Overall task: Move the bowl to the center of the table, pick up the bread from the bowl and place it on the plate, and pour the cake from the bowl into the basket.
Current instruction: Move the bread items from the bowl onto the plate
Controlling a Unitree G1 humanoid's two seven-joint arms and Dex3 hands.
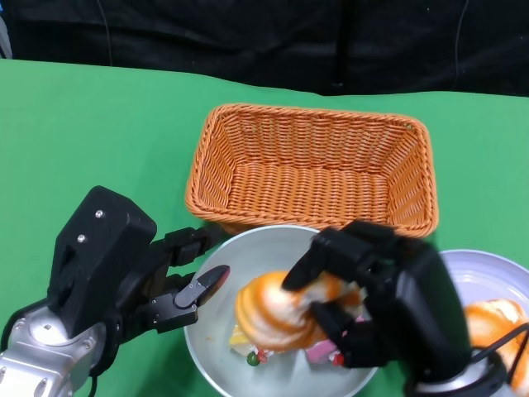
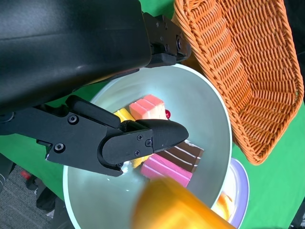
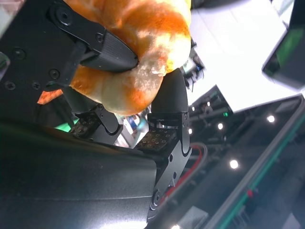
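Head view shows the bread [image 1: 277,313], an orange and cream roll, held just above the bowl [image 1: 216,356] by the right hand [image 1: 376,298], whose fingers are curled around it. Right wrist view confirms this: black fingertips [image 3: 112,52] press into the soft crust of the bread [image 3: 138,57] from both sides. Below it, in the silver bowl [image 2: 209,109], lie cake pieces [image 2: 171,162] in pink, yellow and brown. The bowl sits at the near middle of the green table [image 1: 99,132], touching the near wall of the woven orange basket [image 1: 310,165] that stands behind it. The left hand [image 1: 178,281] is at the bowl's left rim with its fingers spread, one reaching over the rim; I cannot tell whether it grips the rim. At the near right is a pale plate [image 1: 488,277] with another orange bread piece [image 1: 496,318] on it.
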